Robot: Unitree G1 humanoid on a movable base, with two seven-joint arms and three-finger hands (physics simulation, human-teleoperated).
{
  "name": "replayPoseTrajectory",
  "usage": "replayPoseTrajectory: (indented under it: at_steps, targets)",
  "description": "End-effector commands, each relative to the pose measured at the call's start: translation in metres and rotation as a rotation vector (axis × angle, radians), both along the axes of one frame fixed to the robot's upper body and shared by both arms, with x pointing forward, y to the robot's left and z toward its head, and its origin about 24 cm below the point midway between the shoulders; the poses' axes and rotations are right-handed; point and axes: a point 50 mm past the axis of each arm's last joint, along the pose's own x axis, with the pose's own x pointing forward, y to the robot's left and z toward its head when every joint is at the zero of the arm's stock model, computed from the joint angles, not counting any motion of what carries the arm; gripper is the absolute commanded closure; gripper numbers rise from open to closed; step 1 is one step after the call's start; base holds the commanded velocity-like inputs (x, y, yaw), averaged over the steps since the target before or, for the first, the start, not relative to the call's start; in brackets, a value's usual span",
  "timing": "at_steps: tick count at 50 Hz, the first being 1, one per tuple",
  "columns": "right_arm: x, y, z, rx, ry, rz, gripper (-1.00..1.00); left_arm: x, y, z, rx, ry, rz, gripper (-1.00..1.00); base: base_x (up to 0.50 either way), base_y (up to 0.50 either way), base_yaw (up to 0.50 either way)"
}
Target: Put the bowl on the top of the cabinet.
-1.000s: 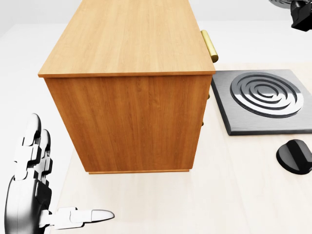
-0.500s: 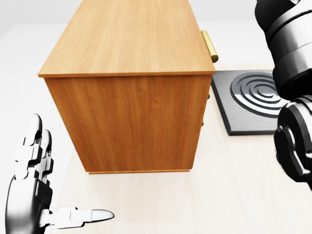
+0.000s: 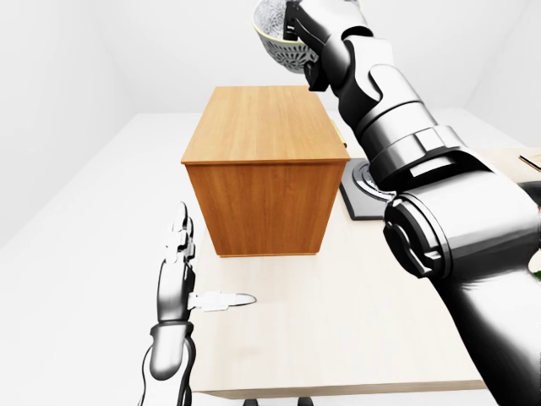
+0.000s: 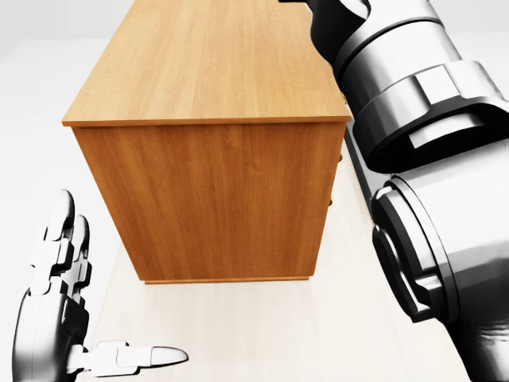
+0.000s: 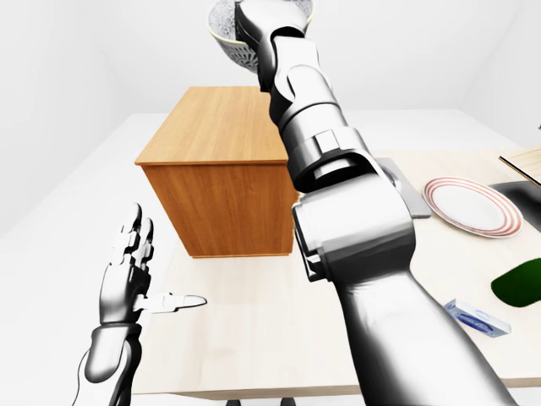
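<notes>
Bowl (image 3: 279,38) is held high above the cabinet (image 3: 264,148), over its far end in the left-eye view, in the right hand (image 3: 311,19) (whether those fingers are closed I cannot tell; the arm covers them). Left hand (image 3: 176,275) hangs left of and below the cabinet, over the table (image 3: 338,321), fingers spread, gripping nothing. A red-rimmed plate (image 5: 471,205) lies well right of the cabinet.

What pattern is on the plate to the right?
The plate is white with thin reddish rings around its rim, best seen in the right-eye view.
</notes>
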Motion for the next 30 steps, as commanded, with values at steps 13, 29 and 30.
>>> replayPoseTrajectory:
  at_steps: [13,29,30]
  targets:
    - [-0.001,0.039,-0.033,-0.060,0.016,0.091,1.00,0.000,0.000,-0.002,-0.001,0.008,-0.005,-1.00,0.00,0.00,0.00]
    - [0.003,0.042,-0.059,-0.069,0.058,0.104,1.00,0.000,0.001,0.001,-0.004,-0.003,0.000,-1.00,0.00,0.00,0.00]
    - [0.004,0.041,-0.061,-0.069,0.062,0.103,1.00,0.000,0.001,0.001,-0.004,-0.003,0.001,-1.00,0.00,0.00,0.00]
